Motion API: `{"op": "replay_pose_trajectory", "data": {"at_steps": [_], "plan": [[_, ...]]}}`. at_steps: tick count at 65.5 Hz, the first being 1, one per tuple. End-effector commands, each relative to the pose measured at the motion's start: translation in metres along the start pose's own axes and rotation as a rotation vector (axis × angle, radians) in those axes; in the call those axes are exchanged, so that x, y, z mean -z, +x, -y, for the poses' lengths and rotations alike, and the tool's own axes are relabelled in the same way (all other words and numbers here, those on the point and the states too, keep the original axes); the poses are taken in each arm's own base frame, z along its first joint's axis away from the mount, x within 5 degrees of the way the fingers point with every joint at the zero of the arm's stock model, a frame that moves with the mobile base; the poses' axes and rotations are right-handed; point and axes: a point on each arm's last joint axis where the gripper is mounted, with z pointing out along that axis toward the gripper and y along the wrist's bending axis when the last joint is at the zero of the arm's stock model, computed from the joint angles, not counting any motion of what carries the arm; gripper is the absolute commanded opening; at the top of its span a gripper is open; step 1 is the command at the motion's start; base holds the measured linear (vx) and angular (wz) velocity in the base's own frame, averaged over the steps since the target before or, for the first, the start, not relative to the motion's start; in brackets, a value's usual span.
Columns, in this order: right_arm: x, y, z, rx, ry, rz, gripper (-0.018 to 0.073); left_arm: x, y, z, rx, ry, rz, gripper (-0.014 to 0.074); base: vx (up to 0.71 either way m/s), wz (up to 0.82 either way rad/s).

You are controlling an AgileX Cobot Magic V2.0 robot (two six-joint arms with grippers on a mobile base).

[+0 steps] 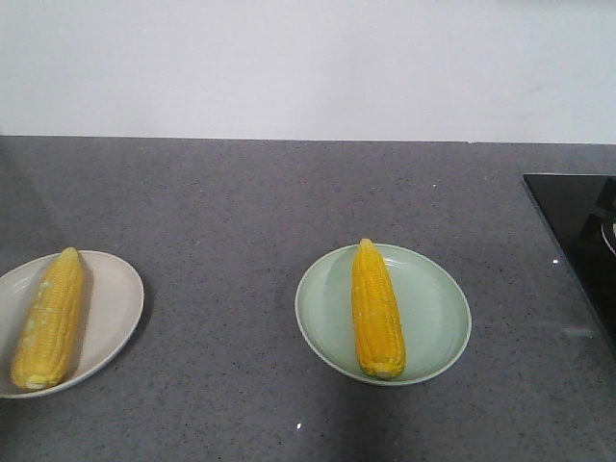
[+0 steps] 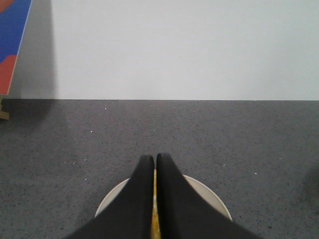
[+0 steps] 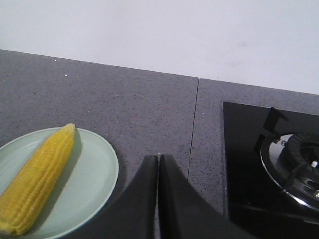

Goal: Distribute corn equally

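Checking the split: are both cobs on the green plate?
No, the green plate holds one cob; the other cob lies on the beige plate.

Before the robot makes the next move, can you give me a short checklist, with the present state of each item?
1. Cream plate holds one corn cob: ok.
2. Green plate holds one corn cob: ok.
3. Counts on the two plates are equal: ok.
4. No loose cob on the grey counter: ok in the front view; beyond its edges, cannot tell.
5. Left gripper is shut and empty, above the cream plate: ok.
6. Right gripper is shut and empty, beside the green plate and short of the gas stove: ok.
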Motion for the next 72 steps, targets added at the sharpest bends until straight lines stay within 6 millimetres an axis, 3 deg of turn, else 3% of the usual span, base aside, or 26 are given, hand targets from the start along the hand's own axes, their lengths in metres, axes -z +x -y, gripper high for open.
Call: {"op": "replay_pose_trajectory", "data": {"at_steps": [1,24,42,72], "plan": [[0.003,-0.014,0.002,0.016,0.014,0.093,-0.001,0.001,-0.011,0.002,-0.009,0.022,0.065,-0.0008,0.0,0.0],[0.003,-0.014,0.002,0.014,0.013,0.091,-0.001,0.009,-0.009,0.002,0.011,0.049,0.109,-0.0007,0.0,0.0],[0.003,-0.013,0.002,0.014,0.013,0.087,-0.001,0.011,0.036,0.005,-0.065,0.136,0.223,-0.0006,0.0,0.0],[0.003,-0.013,0.002,0.014,0.013,0.087,-0.001,0.004,0.102,-0.001,-0.059,0.037,0.373,-0.0006,0.0,0.0]]}}
